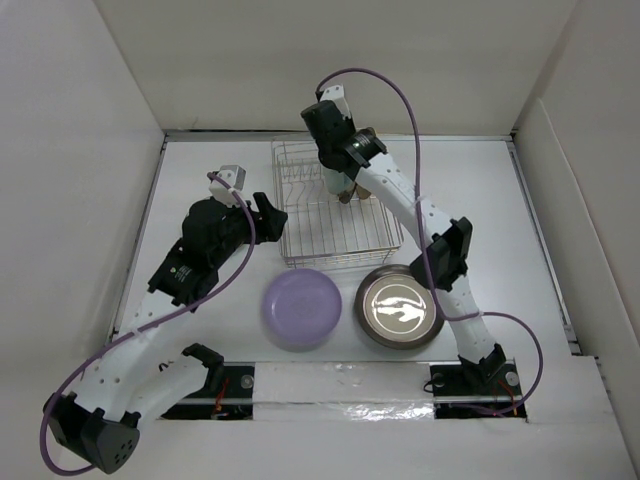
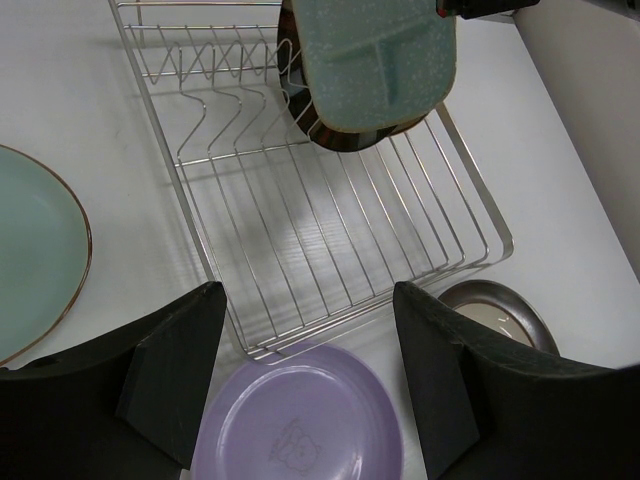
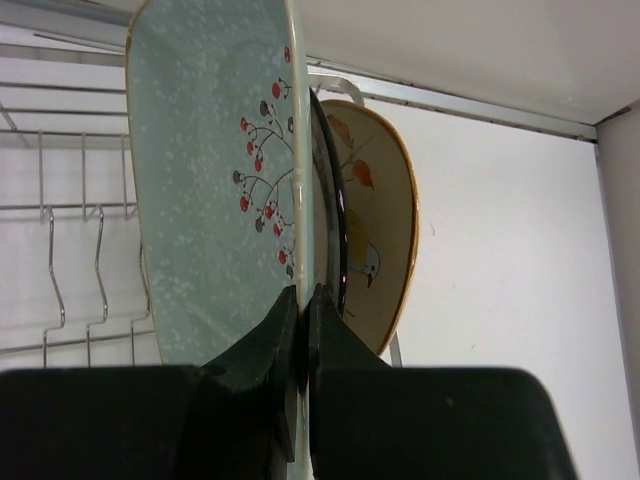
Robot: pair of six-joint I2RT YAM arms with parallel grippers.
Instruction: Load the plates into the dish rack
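Black fingers [image 3: 270, 345] of the right gripper [image 3: 303, 300] filled the bottom of the right wrist view, clenched on the rim of the mint plate [image 3: 215, 180]; that plate stood on edge, its speckled face carrying a painted branch with red berries; close behind it stood a dark plate [image 3: 333, 235], seen only as a thin edge, and behind that a tan plate [image 3: 385, 230] with a bird on it; whether the three touched could not be told. All three were at the far right part of the dish rack [image 1: 310, 225], which sat on the white table [image 1: 480, 200] with most of its divider wires bare. The left gripper [image 2: 310, 370] hung released, jaws wide apart and holding nothing, above the rack's left edge; the lavender plate [image 2: 300, 420] lay flat just in front of the rack; the silver plate [image 1: 400, 307] lay just beside it to the right, under the right arm; the pale green plate [image 2: 30, 250], thinly brown-rimmed, lay flat left of the rack.
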